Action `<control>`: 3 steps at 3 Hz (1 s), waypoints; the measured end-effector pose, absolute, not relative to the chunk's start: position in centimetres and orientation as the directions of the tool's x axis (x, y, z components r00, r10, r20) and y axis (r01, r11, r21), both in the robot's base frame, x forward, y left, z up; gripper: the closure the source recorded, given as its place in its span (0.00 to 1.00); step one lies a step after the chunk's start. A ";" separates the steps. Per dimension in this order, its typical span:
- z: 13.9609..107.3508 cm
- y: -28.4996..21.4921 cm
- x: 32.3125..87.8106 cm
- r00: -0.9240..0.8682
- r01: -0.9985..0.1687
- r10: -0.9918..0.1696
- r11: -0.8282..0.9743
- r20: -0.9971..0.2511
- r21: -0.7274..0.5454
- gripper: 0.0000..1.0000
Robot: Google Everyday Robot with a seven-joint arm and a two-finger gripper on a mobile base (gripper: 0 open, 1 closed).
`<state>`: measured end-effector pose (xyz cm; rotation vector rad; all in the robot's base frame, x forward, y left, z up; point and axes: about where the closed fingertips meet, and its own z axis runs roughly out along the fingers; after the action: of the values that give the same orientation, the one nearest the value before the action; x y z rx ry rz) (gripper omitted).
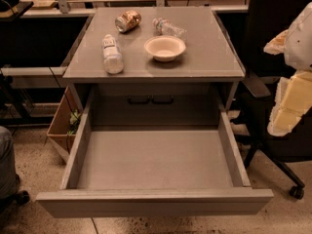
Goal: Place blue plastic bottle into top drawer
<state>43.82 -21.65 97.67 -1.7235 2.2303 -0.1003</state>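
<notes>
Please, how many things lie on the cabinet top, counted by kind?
Bottles: 2, the blue plastic bottle and a smaller clear bottle
Can: 1
Bowl: 1
Total: 4
The gripper hangs at the right edge, off the cabinet.

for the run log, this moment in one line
blue plastic bottle lying on cabinet top | top drawer open | tool at right edge, off bottle

The grey cabinet top [204,57] is carrying four things. The blue plastic bottle [112,54] is lying on its side near the left edge. A brownish can [128,21] is lying toward the back, with a smaller clear bottle [169,28] lying to its right. A pale bowl [165,48] is sitting upright in front of that bottle. The gripper [292,82] is hanging off to the right, apart from the top.
</notes>
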 end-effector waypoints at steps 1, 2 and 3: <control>97.7 -21.6 43.8 -0.221 -0.930 -0.953 0.270 -0.207 -0.248 0.00; 96.6 -17.5 48.6 -0.169 -0.933 -0.950 0.241 -0.263 -0.269 0.00; 95.5 -13.2 52.7 -0.124 -0.935 -0.945 0.213 -0.303 -0.282 0.00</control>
<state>52.70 -13.15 95.51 -1.7423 2.0829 -0.0314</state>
